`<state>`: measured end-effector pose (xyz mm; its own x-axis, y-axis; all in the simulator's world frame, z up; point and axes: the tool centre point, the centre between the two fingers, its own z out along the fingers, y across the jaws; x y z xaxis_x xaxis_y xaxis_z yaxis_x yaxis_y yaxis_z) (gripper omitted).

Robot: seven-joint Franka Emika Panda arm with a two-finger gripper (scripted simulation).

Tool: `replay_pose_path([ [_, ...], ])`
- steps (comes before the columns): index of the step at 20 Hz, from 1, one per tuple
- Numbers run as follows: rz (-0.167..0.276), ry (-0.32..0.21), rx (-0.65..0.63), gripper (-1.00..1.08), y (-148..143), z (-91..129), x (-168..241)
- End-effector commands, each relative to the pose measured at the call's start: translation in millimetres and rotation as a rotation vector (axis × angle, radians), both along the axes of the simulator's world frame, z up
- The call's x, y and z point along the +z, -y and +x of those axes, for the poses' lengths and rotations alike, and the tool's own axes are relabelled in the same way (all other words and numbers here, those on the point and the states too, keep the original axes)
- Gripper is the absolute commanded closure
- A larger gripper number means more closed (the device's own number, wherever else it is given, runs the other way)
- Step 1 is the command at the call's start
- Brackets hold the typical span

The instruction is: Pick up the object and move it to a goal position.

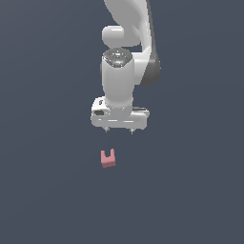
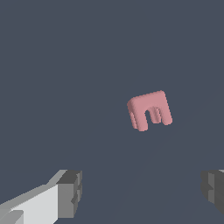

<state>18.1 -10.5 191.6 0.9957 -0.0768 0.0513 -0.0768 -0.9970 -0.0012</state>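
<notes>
The object [image 1: 108,158] is a small pink-red U-shaped block lying on the dark grey floor, its notch facing away from the camera in the exterior view. In the wrist view the object [image 2: 149,110] shows its notch plainly. My white gripper [image 1: 118,131] hangs above the block, slightly toward the exterior view's right, clear of it. Its two grey fingertips [image 2: 70,194] stand wide apart with nothing between them; the gripper [image 2: 142,192] is open.
A plain dark grey floor [image 1: 190,190] spreads all around. The white arm [image 1: 128,38] rises out of the frame behind the gripper. No other object shows.
</notes>
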Motion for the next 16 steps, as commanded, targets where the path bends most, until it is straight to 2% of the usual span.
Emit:
replay_pose_path([
  [1,0.0,-0.001,0.001,-0.92,0.6,0.4,-0.7],
  [9,-0.004,-0.011,0.048,-0.92,10.0,12.2,-17.5],
  [16,-0.008,-0.029,0.138,-0.92,29.5,32.4,-53.0],
])
